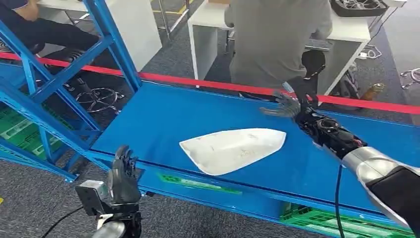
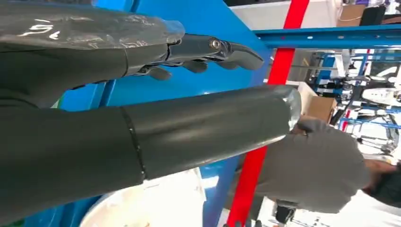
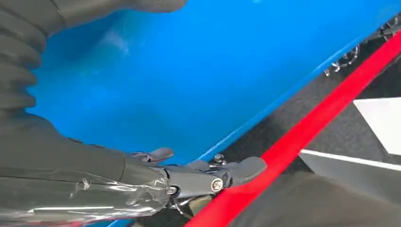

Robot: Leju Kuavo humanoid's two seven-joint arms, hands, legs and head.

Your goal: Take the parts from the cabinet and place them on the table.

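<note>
A smooth blue tabletop (image 1: 163,119) runs from near left to far right, bounded on its far side by a red strip (image 1: 208,85) and on its near side by a blue front rail (image 1: 198,186). The white, flat, teardrop-shaped plastic part (image 1: 233,148) lies on the tabletop close to the near edge, its rounded end toward the right and its broader end toward the left, with bare blue surface open around it on the left, far and right sides. The left hand (image 1: 123,173) hangs below and in front of the near edge, left of the part and apart from it, fingers loosely extended and slightly parted, holding nothing. The right hand (image 1: 285,105) is raised over the far right of the tabletop near the red strip, fingers spread and empty, well clear of the part. A blue metal rack frame (image 1: 44,89) stands at the left end of the table, with green plastic crates (image 1: 20,130) behind its struts. A person in a grey top (image 1: 277,39) sits just beyond the far edge, before white desks (image 1: 208,29).
</note>
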